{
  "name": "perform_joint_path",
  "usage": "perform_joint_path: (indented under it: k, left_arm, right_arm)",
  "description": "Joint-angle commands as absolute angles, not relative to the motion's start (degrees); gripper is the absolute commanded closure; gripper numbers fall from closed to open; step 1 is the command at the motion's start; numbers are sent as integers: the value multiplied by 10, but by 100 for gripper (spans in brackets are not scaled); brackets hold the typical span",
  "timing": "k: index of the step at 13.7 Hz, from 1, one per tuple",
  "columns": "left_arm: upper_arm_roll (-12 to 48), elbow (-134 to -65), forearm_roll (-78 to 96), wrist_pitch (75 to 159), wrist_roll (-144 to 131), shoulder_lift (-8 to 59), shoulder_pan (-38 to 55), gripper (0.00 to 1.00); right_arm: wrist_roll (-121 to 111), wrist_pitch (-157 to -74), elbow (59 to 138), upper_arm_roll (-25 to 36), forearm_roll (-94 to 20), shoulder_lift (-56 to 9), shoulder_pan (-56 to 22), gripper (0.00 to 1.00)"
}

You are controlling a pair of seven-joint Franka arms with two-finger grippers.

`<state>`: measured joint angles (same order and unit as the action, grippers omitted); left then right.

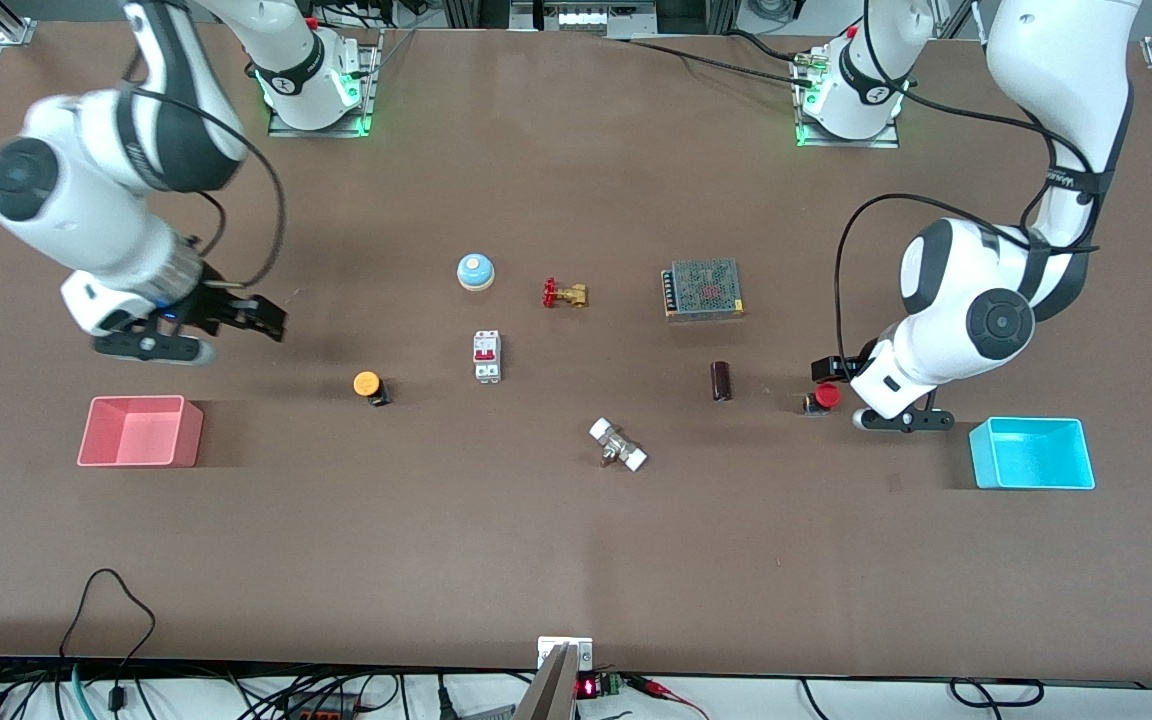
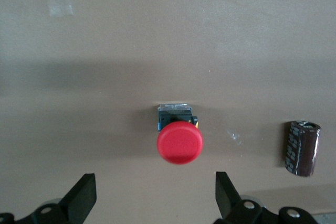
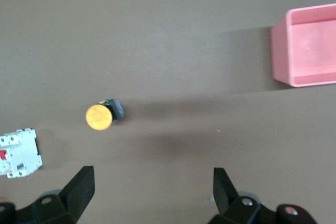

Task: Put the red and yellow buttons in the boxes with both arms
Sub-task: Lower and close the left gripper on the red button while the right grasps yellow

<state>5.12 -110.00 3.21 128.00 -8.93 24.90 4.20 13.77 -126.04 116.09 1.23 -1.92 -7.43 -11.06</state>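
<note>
The red button [image 1: 825, 397] stands on the table between a dark cylinder and the cyan box [image 1: 1032, 453]. My left gripper [image 1: 822, 381] is low beside it and open. In the left wrist view the red button [image 2: 179, 141] sits just ahead of the gap of the left gripper [image 2: 155, 184], untouched. The yellow button [image 1: 368, 384] stands upright, apart from the pink box [image 1: 141, 431]. My right gripper [image 1: 258, 318] is open and empty over bare table between them. The right wrist view shows the yellow button [image 3: 100, 116], the pink box [image 3: 304, 45] and the right gripper [image 3: 152, 179].
A light-blue bell [image 1: 475, 271], a brass valve [image 1: 564, 294], a white circuit breaker [image 1: 487, 356], a metal power supply [image 1: 703, 289], a dark cylinder [image 1: 721, 381] and a white fitting [image 1: 618, 445] lie about the table's middle.
</note>
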Motion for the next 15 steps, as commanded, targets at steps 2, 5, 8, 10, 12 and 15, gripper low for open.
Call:
perform_joint_path:
  k: [2, 5, 8, 10, 12, 15]
  left_arm:
    - [49, -1100, 37, 1321, -112, 274, 55, 0]
    - [49, -1098, 37, 1326, -114, 284, 57, 0]
    - [49, -1098, 37, 1325, -114, 293, 63, 0]
    - [49, -1095, 36, 1326, -112, 301, 65, 0]
    - [49, -1092, 36, 1327, -107, 306, 65, 1]
    - [49, -1085, 36, 1327, -106, 313, 65, 3]
  right_arm:
    - [117, -1316, 1162, 1, -21, -113, -142, 0]
    - [113, -1368, 1161, -10, -21, -153, -155, 0]
    - [106, -1393, 1161, -9, -16, -178, -163, 0]
    - [69, -1409, 1161, -9, -16, -189, -161, 0]
    - [67, -1427, 1161, -9, -16, -201, -161, 0]
    - [67, -1476, 1160, -9, -16, -231, -163, 0]
